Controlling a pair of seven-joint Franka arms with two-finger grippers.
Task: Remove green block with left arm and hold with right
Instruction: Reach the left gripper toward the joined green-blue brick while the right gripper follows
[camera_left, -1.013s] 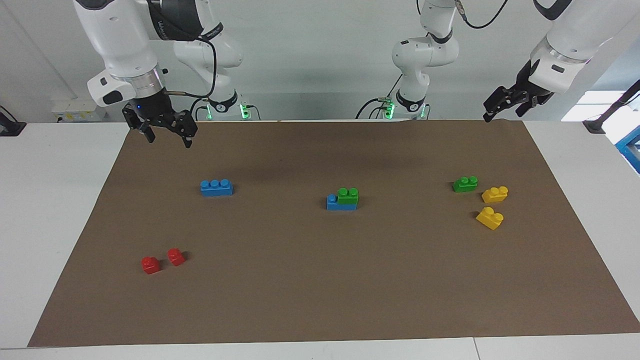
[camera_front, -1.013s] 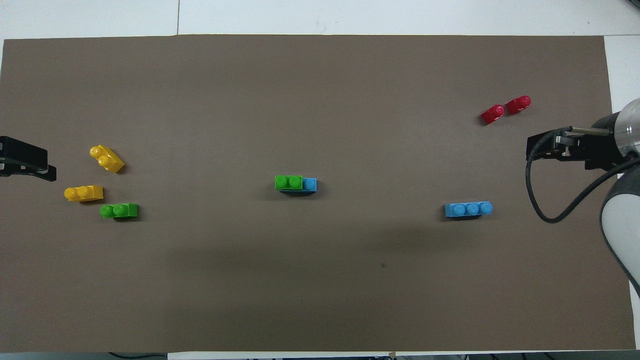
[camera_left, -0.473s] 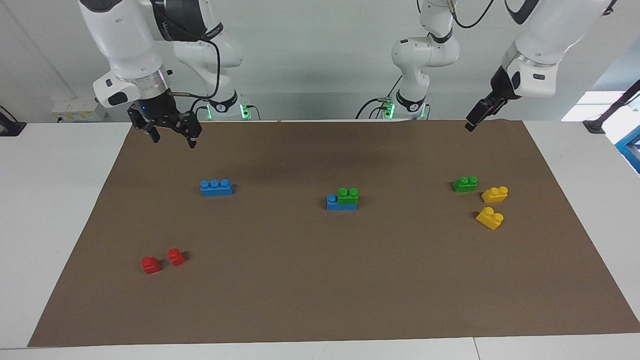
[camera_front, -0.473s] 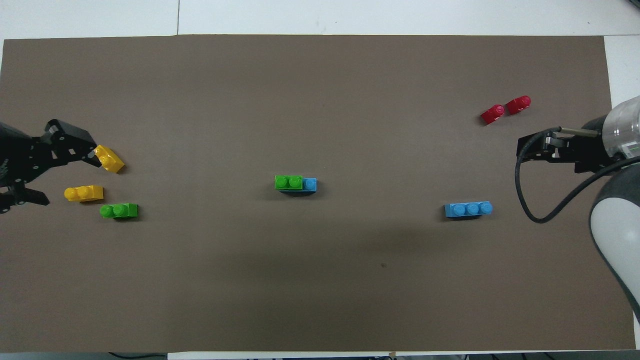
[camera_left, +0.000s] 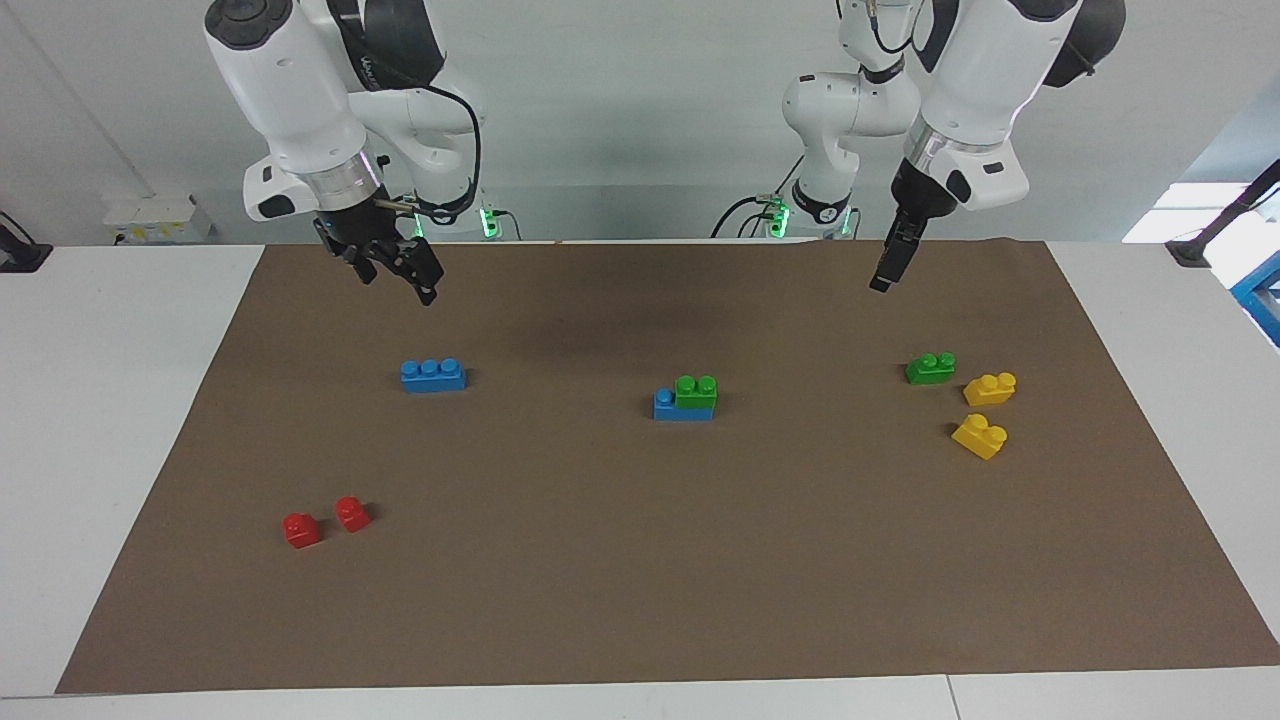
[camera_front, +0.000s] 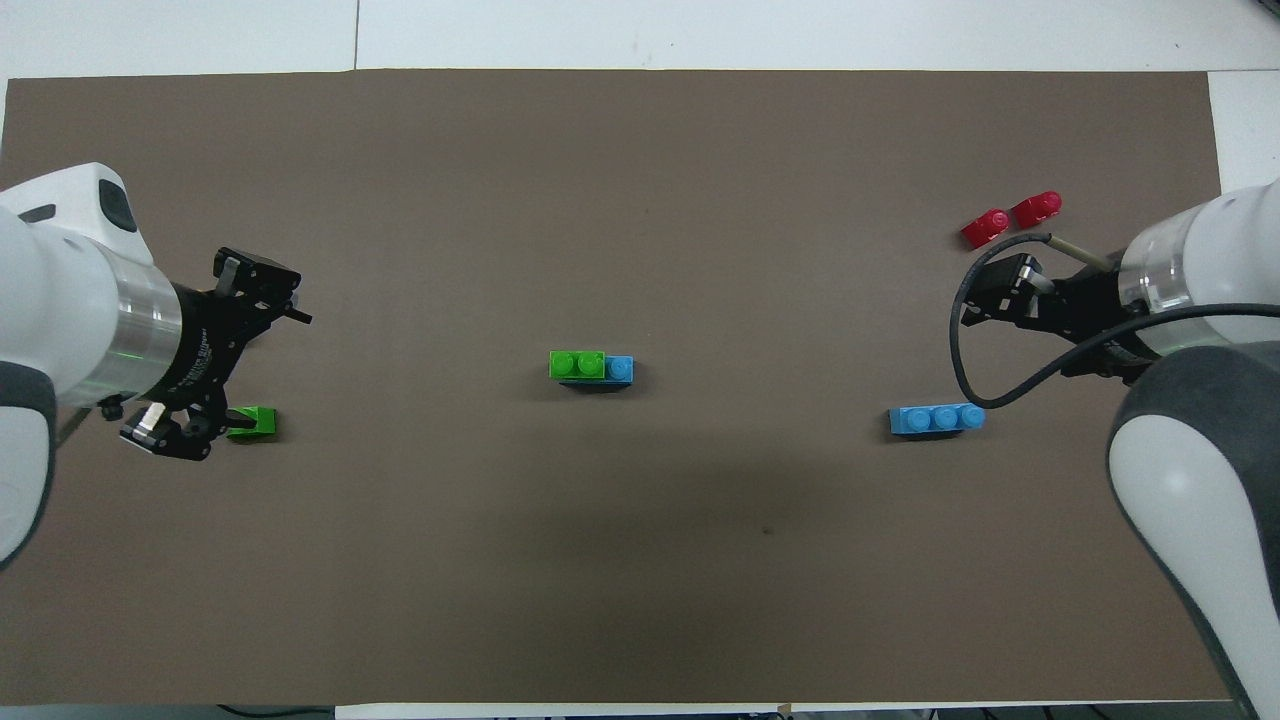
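Observation:
A green block (camera_left: 696, 390) with two studs sits on a blue brick (camera_left: 668, 408) at the middle of the mat; the pair also shows in the overhead view, the green block (camera_front: 577, 364) on the blue brick (camera_front: 620, 369). A second green block (camera_left: 930, 368) lies loose toward the left arm's end, partly covered in the overhead view (camera_front: 258, 421). My left gripper (camera_left: 880, 280) hangs open in the air over the mat near that loose block (camera_front: 262, 372). My right gripper (camera_left: 395, 283) is open and empty in the air over the right arm's end of the mat (camera_front: 990, 300).
Two yellow bricks (camera_left: 990, 388) (camera_left: 980, 436) lie beside the loose green block, hidden in the overhead view by the left arm. A loose blue three-stud brick (camera_left: 432, 375) (camera_front: 937, 418) and two red bricks (camera_left: 301, 529) (camera_left: 351, 513) lie toward the right arm's end. A brown mat (camera_left: 640, 560) covers the table.
Both grippers have moved in from the table's ends toward the middle. The left gripper has turned and now covers the yellow bricks in the overhead view. No brick has moved.

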